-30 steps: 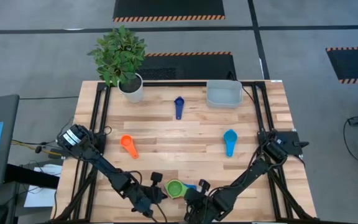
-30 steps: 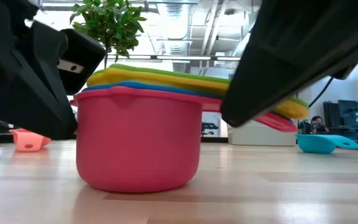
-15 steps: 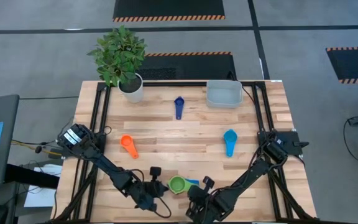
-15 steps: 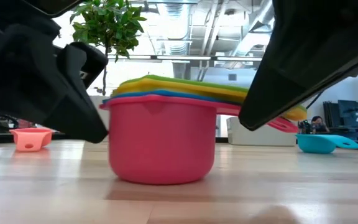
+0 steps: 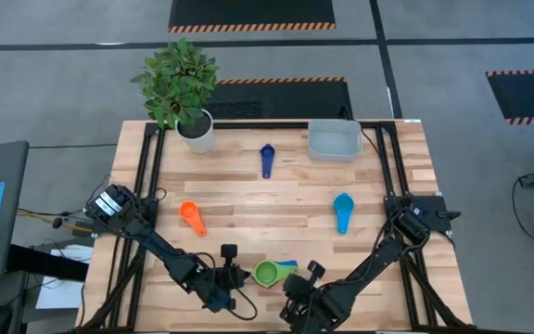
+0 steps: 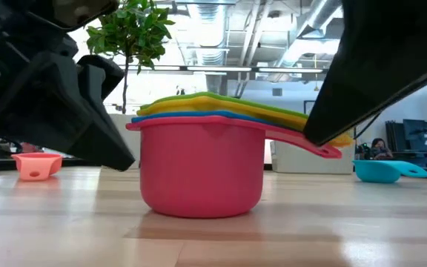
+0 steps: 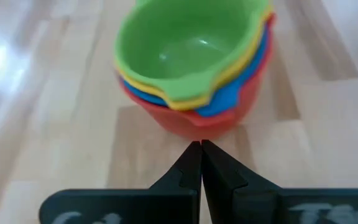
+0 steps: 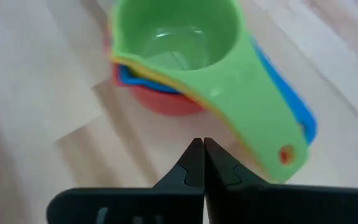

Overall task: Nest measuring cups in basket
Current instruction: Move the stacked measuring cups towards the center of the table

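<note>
Nested stack of measuring cups, green on top, red outermost, at the bench six o'clock edge, clenched empty left gripper at its nine o'clock, clenched empty right gripper at its three, orange cup, light blue cup, dark blue cup, basket at one o'clock, plant pot at eleven.

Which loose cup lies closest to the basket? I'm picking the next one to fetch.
The dark blue cup, lying just left of the basket; the light blue cup and orange cup lie farther off.

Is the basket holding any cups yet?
No, empty. The basket at the table's far edge shows only its bare floor, while the nested stack stands on the table near the front edge.
</note>
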